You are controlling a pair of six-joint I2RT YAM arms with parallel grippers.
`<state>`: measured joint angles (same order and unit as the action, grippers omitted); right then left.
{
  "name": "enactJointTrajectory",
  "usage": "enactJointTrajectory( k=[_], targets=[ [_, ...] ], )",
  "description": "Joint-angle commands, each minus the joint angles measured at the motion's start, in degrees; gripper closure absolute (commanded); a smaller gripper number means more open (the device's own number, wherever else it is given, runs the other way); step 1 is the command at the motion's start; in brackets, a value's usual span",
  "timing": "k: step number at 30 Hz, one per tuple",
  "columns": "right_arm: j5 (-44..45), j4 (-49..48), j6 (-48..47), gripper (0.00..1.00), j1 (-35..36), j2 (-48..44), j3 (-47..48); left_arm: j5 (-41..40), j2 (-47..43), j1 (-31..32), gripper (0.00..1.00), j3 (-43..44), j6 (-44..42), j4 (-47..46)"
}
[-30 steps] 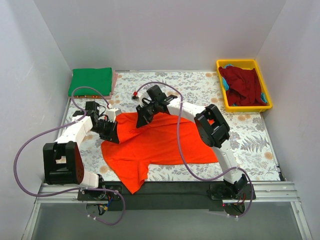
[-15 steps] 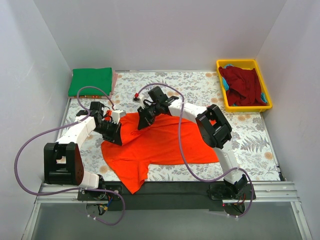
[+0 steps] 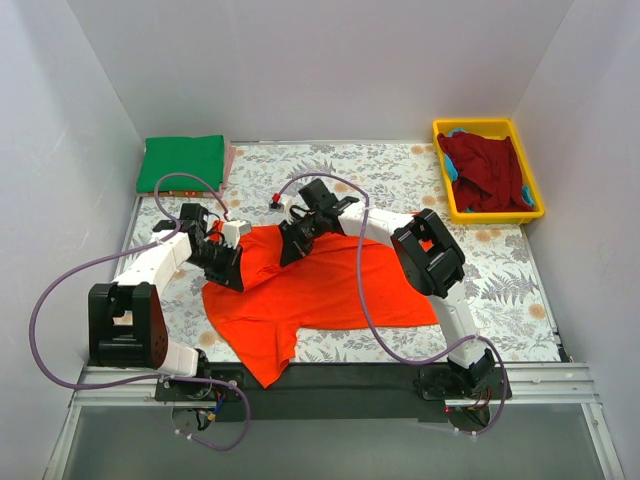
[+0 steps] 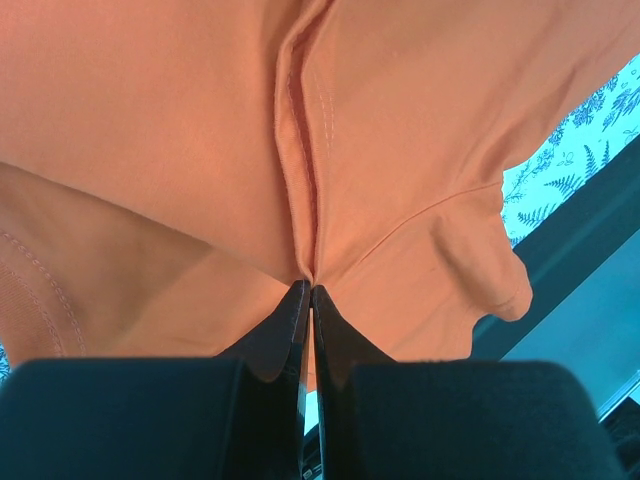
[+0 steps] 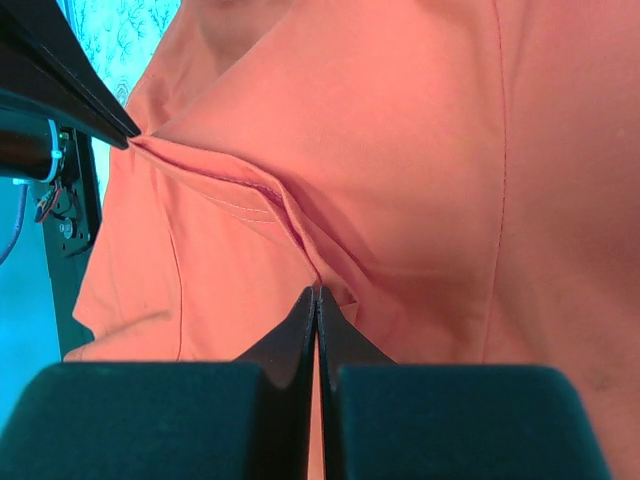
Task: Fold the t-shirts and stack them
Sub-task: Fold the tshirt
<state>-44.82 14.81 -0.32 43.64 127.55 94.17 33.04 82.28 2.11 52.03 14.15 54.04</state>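
A bright orange-red t-shirt lies spread across the middle of the table. My left gripper is shut on a pinch of its cloth a little in from the left edge. My right gripper is shut on a pinch of the same shirt's cloth well in from the far edge, and the cloth folds up between both pairs of fingertips. A green t-shirt lies folded at the far left corner. A dark red t-shirt sits crumpled in the yellow tray.
The yellow tray stands at the far right. White walls close the table on three sides. A black rail runs along the near edge between the arm bases. Purple cables loop beside both arms.
Both grippers have moved slightly to the right with the orange-red shirt's pinched cloth. The jaws stayed shut throughout.
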Motion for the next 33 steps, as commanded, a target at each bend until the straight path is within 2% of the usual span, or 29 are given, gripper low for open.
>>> enactJointTrajectory(
  k=[1, 9, 16, 19, 20, 22, 24, 26, 28, 33],
  targets=[
    [-1.5, -1.2, -1.2, 0.99, 0.1, -3.1, 0.3, 0.3, -0.4, 0.5, 1.0, 1.0, -1.3, 1.6],
    [-1.2, -1.2, -1.2, 0.99, 0.1, -3.5, 0.3, 0.7, -0.5, 4.0, 1.0, 0.2, -0.5, 1.7],
    [-1.9, -1.1, -1.5, 0.99, 0.0, -4.6, -1.7, 0.1, 0.3, 4.2, 0.99, 0.3, 0.3, 1.2],
    [-2.9, -1.1, -2.5, 0.99, 0.0, -5.6, -3.5, 1.2, 0.0, 3.2, 0.75, 1.7, 0.4, 1.3],
    [-3.5, -0.8, -2.8, 0.99, 0.1, -5.9, -3.8, 2.0, -0.1, 1.4, 0.72, 2.7, 0.5, 1.3],
    [-4.0, 0.0, -4.4, 0.81, 0.0, -7.5, -4.4, 5.1, 0.9, -1.5, 0.67, 7.2, 0.7, 1.2],
    [-3.0, 1.3, -6.0, 0.58, -0.5, -9.0, -5.0, 6.7, 2.8, -6.9, 0.64, 13.1, 0.9, 1.2],
    [-2.6, 1.7, -6.3, 0.57, -1.6, -11.6, -5.5, 7.6, 5.9, -11.5, 0.64, 16.4, 3.8, -1.5],
    [-2.6, 2.2, -5.1, 0.56, -4.7, -13.6, -5.5, 7.2, 9.5, -13.4, 0.64, 20.9, 6.7, -5.3],
    [-1.6, 7.4, -6.4, 0.6, -15.5, -16.3, -6.5, 5.3, 15.4, -14.1, 0.64, 24.9, 15.2, -11.4]
  ],
)
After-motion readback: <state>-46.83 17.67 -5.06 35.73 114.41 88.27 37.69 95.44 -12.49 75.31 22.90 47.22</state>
